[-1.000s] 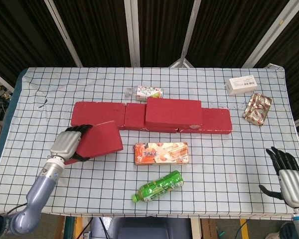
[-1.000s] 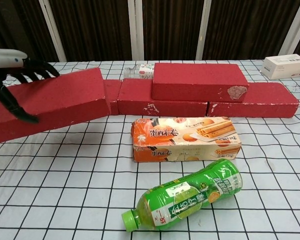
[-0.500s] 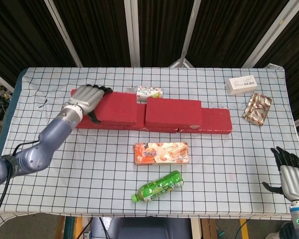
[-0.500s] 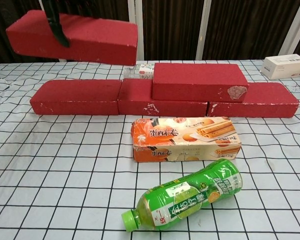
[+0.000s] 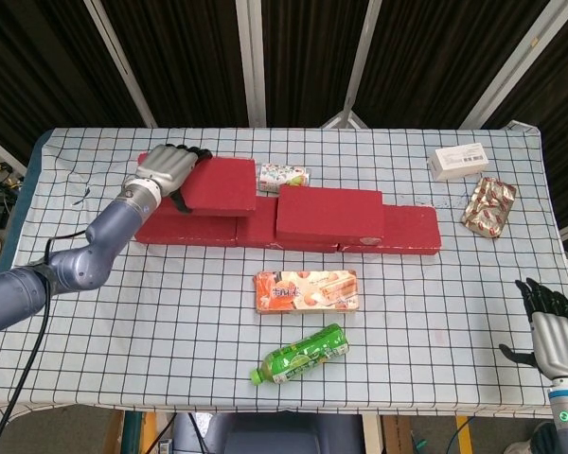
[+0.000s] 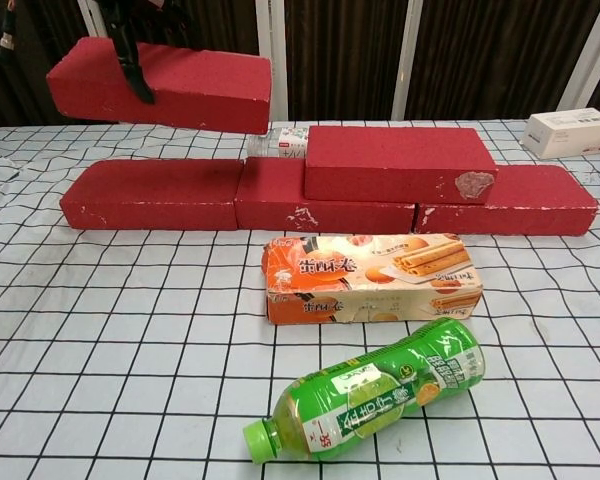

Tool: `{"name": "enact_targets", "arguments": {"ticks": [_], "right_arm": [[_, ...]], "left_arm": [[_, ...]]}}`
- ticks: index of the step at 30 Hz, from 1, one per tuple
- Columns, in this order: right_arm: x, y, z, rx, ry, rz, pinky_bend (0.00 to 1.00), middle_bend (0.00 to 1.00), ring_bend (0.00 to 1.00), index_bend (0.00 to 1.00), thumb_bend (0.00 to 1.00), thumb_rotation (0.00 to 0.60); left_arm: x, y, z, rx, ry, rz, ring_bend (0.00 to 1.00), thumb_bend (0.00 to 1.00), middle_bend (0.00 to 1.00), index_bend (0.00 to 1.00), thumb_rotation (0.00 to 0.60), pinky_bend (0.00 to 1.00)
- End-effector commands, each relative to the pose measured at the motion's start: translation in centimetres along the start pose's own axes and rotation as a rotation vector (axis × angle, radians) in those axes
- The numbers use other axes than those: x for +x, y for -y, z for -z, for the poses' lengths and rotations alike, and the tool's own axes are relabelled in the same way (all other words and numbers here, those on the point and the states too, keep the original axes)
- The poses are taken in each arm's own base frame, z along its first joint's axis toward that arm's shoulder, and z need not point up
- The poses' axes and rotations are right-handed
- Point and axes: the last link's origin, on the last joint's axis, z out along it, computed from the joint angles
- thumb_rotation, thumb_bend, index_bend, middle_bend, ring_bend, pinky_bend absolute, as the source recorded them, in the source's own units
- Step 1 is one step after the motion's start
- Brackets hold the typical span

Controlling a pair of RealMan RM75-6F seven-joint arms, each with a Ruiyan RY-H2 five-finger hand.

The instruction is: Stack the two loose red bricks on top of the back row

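My left hand (image 5: 167,171) grips the left end of a red brick (image 5: 222,185) and holds it in the air above the left part of the back row (image 5: 189,228). In the chest view this held brick (image 6: 195,90) hovers clear of the row (image 6: 160,190), tilted slightly, with only dark fingers (image 6: 132,75) of the hand showing. A second red brick (image 5: 329,211) lies on top of the row's middle, seen also as the upper brick (image 6: 395,162) in the chest view. My right hand (image 5: 553,333) hangs open over the table's front right corner.
A snack box (image 5: 307,290) and a green bottle (image 5: 301,354) lie in front of the row. A small bottle (image 5: 282,175) lies behind it, right of the held brick. A white box (image 5: 461,161) and a foil packet (image 5: 489,205) sit at the back right.
My left hand lifted the brick from the table's front left, carried it up and back over the left of the row, and now it sits slightly lower and further right.
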Motion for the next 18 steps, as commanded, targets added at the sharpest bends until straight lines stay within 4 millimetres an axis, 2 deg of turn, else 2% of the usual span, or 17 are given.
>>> {"name": "enact_targets", "arguments": {"ticks": [1,8,18], "right_arm": [[0.1,0.0,-0.1,-0.001,-0.016,0.004,0.00,0.00,0.00,0.00,0.22,0.600],[0.3,0.1,-0.1,0.019,-0.078,0.010,0.00,0.00,0.00,0.00,0.22,0.600],[0.1,0.0,-0.1,0.010,-0.077,0.013,0.00,0.00,0.00,0.00,0.22,0.600]], "left_arm": [[-1.8,0.2,-0.7,-0.026,0.011,0.073,0.15,0.27,0.26,0.39,0.600,0.21],[-2.9,0.8,-1.0,-0.039,0.030,0.078,0.15,0.27,0.26,0.39,0.600,0.21],[-3.9,1.1,-1.9,-0.041,0.041,0.095,0.15,0.27,0.26,0.39,0.600,0.21]]}}
